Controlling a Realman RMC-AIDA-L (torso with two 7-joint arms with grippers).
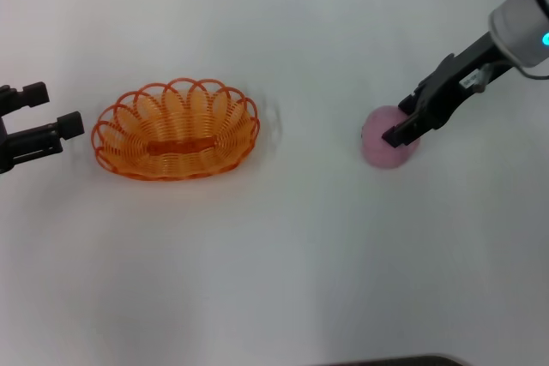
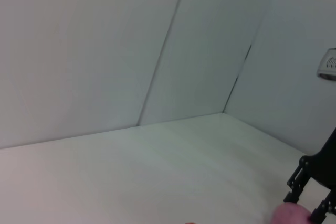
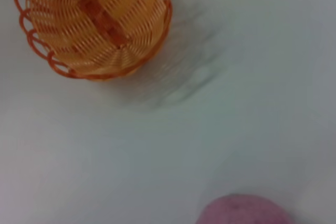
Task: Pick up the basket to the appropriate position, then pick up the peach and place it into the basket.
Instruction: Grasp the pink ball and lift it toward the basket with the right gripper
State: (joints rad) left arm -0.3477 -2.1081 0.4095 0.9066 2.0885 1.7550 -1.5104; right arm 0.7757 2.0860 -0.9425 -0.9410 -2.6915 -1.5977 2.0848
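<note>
The orange wire basket (image 1: pixel 176 130) stands upright on the white table, left of centre, and shows in the right wrist view (image 3: pixel 94 22) too. The pinkish peach (image 1: pixel 377 145) lies on the table at the right. It also shows in the right wrist view (image 3: pixel 244 212) and the left wrist view (image 2: pixel 290 215). My right gripper (image 1: pixel 396 123) is down at the peach, its fingers apart on either side of it; it also shows in the left wrist view (image 2: pixel 310 195). My left gripper (image 1: pixel 53 111) is open and empty, a short way left of the basket.
The white table (image 1: pixel 283 263) runs to pale walls (image 2: pixel 105 51) at the back. A dark edge (image 1: pixel 395 361) shows at the bottom of the head view.
</note>
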